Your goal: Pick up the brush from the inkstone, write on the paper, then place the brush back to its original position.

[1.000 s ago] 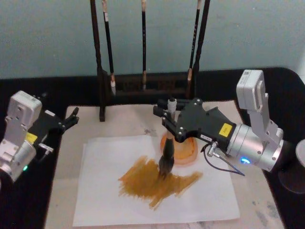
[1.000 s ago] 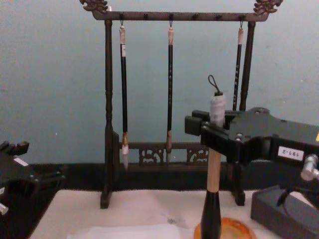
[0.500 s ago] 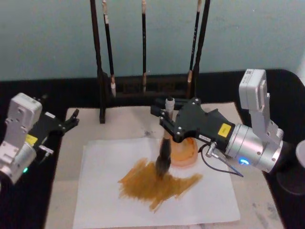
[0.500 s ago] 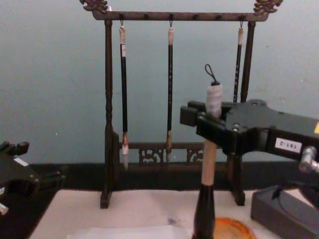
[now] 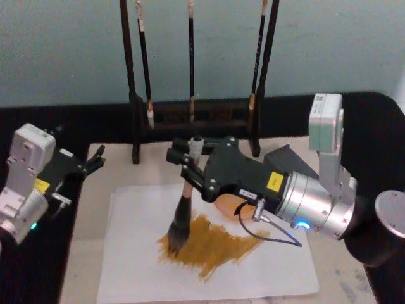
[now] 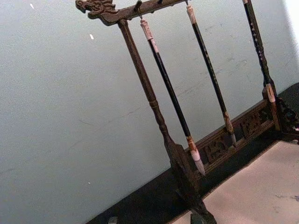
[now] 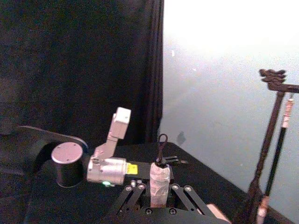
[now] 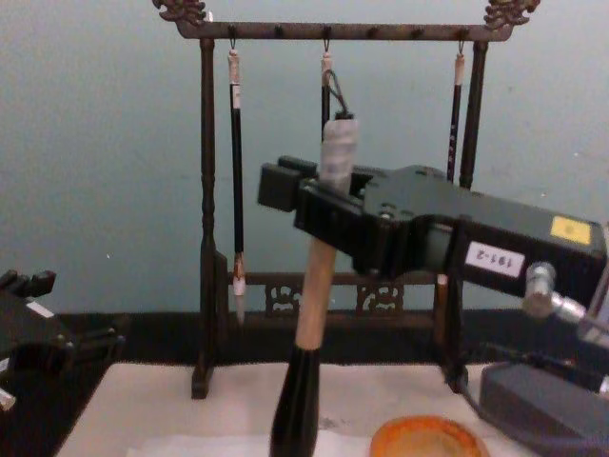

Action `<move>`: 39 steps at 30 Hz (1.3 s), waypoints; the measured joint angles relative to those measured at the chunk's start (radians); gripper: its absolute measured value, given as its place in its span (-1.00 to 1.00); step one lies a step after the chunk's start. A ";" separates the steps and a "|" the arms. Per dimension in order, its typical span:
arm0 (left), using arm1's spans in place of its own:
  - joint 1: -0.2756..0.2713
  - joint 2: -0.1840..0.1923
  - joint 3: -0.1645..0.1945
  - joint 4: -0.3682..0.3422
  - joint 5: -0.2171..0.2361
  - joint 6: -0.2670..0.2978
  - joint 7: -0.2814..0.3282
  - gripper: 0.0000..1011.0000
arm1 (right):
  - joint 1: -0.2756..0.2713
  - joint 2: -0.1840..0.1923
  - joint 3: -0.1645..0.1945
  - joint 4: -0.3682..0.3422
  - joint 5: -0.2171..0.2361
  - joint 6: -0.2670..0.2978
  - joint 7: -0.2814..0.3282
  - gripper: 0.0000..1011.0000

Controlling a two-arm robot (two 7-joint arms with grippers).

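The right gripper (image 5: 190,166) hung over the paper (image 5: 126,259), its fingers clamped on the upper handle of the brush (image 5: 183,214). The brush was tilted, its tuft touching the paper's ochre smear (image 5: 218,244) (at its left end). The inkstone (image 8: 423,436) sat at the paper's far edge. The left gripper (image 5: 93,158) was parked left of the paper.

Paper (image 5: 139,253) on the mat (image 5: 158,161), brush (image 5: 182,218) tip on the paper's middle, inkstone (image 8: 423,440) to its right, rack (image 5: 196,117) far behind
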 joint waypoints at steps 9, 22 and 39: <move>0.000 0.000 0.000 0.000 0.000 0.000 0.000 1.00 | -0.004 0.005 -0.021 0.010 -0.006 0.014 -0.008 -0.70; 0.000 0.000 0.000 0.000 0.000 0.000 0.000 1.00 | -0.009 0.019 -0.012 0.044 -0.027 0.020 -0.029 -0.70; 0.000 0.000 0.000 0.000 0.000 0.000 0.000 1.00 | -0.019 0.032 0.042 0.058 -0.032 0.013 -0.054 -0.70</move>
